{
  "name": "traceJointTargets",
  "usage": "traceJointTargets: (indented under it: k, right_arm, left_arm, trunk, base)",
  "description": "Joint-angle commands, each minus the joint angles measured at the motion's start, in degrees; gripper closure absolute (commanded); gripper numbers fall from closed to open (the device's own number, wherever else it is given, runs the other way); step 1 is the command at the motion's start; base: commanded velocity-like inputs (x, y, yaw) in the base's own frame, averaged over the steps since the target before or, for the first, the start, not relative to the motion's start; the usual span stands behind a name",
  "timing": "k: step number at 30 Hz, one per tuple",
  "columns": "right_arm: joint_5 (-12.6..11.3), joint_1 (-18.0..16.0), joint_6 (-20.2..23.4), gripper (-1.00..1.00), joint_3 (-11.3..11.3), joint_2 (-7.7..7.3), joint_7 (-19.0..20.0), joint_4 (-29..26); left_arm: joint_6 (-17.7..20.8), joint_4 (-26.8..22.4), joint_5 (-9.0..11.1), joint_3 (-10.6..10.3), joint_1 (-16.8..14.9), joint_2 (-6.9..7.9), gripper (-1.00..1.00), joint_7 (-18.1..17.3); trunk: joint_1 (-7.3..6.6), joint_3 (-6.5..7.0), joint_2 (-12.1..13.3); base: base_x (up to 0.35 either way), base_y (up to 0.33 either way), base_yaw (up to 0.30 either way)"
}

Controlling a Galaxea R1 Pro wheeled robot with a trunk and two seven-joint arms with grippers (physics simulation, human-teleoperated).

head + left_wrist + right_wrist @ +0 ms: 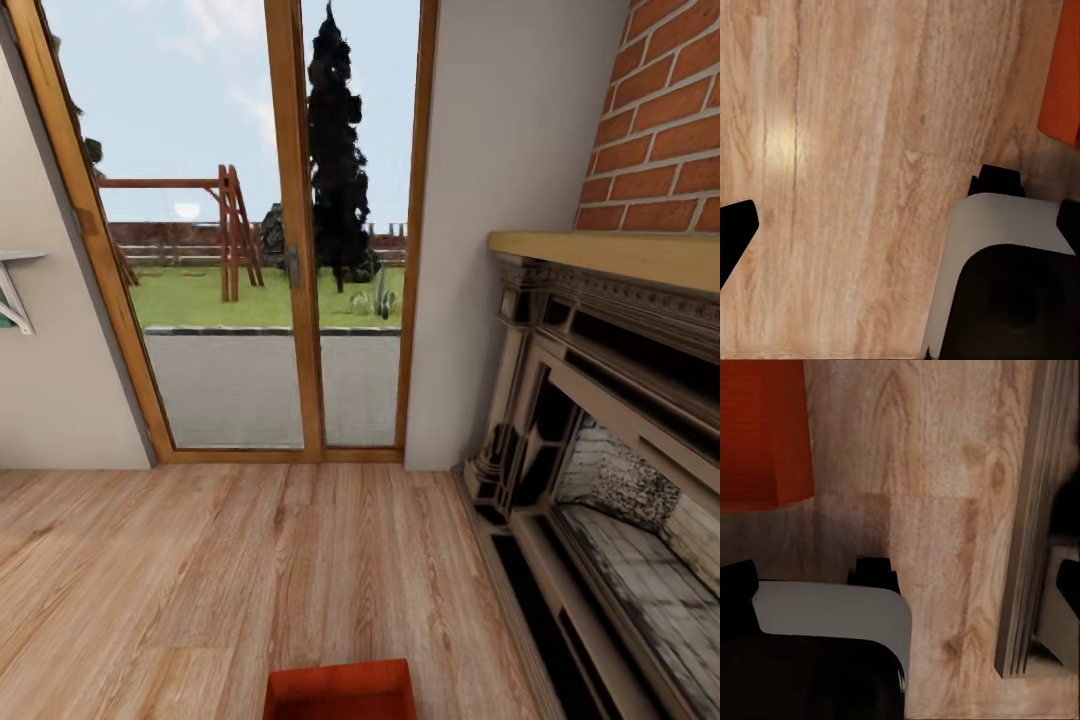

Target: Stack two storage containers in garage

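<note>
wood-plank floor [200,580] bears orange-red storage container [340,692]; pincer position unclear.

Glass garden doors [290,250], ornate fireplace [610,440], red-brick chimney [665,120]

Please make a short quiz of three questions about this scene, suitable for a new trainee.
1. True or false: the orange-red container rests on light wood planks.
2. What stands at the head view's right side? A) a red car B) an ornate fireplace under a brick chimney C) a sofa
3. Fill in: through the glass doors one sees a wooden ____ frame on the grass.

Key: 1 true; 2 B; 3 swing.
</note>
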Motion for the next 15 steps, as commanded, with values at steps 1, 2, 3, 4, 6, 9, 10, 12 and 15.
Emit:
traceJointTargets:
  k: [1,2,3,4,6,9,10,12,15]
  right_arm:
    - [0.40,-1.45,3.62,-1.00,-0.07,0.02,-0.83,-0.94]
    - [0.38,-2.72,7.39,-1.00,-0.08,0.10,-1.33,-2.29]
    - [0.37,-3.86,10.97,-1.00,-0.09,0.21,-1.72,-3.87]
    - [0.37,-4.42,12.61,-1.00,-0.09,0.29,-1.89,-4.76]
    - [0.32,-7.20,19.64,-1.00,-0.04,1.45,-2.79,-9.93]
    - [0.36,-12.35,31.75,-1.00,-0.02,5.11,-7.99,-18.36]
    - [0.36,-13.40,33.33,-1.00,-0.02,5.92,-9.28,-19.28]
    - [0.13,-18.08,35.74,-1.00,-0.07,7.71,-13.53,-20.50]
    - [-0.25,-22.26,36.33,-1.00,-0.10,8.68,-15.14,-20.27]
  left_arm:
    - [3.71,-1.29,0.58,0.09,-0.98,0.09,-1.00,0.05]
    - [7.70,-3.24,0.78,0.44,-1.66,0.14,-1.00,0.02]
    - [11.72,-5.89,1.14,1.03,-2.11,0.18,-1.00,0.03]
    - [13.68,-7.41,1.37,1.40,-2.27,0.19,-1.00,0.03]
    - [22.81,-16.29,2.50,3.11,-2.70,0.14,-1.00,0.10]
    - [38.95,-33.37,3.09,4.13,-3.01,-0.28,-1.00,0.35]
    - [41.08,-36.19,3.07,4.18,-3.06,-0.33,-1.00,0.40]
    - [44.57,-40.55,2.94,4.24,-5.68,-0.38,-1.00,0.71]
    - [44.72,-30.14,3.05,4.34,-15.28,-0.56,-1.00,7.28]
  trunk:
    - [0.00,-0.07,-0.04]
    - [0.00,-0.07,-0.04]
    - [0.00,-0.07,-0.04]
    - [0.00,-0.07,-0.04]
    - [0.00,-0.07,-0.04]
    - [0.00,-0.07,-0.04]
    - [0.00,-0.07,-0.04]
    - [0.00,-0.07,-0.04]
    - [0.00,-0.07,-0.04]
  base:
    - [0.000,0.000,0.000]
    - [0.000,0.000,0.000]
    - [0.000,0.000,0.000]
    - [0.000,0.000,0.000]
    - [0.000,0.000,0.000]
    - [0.000,0.000,0.000]
    - [0.000,0.000,0.000]
    - [0.000,0.000,0.000]
    - [0.000,0.000,0.000]
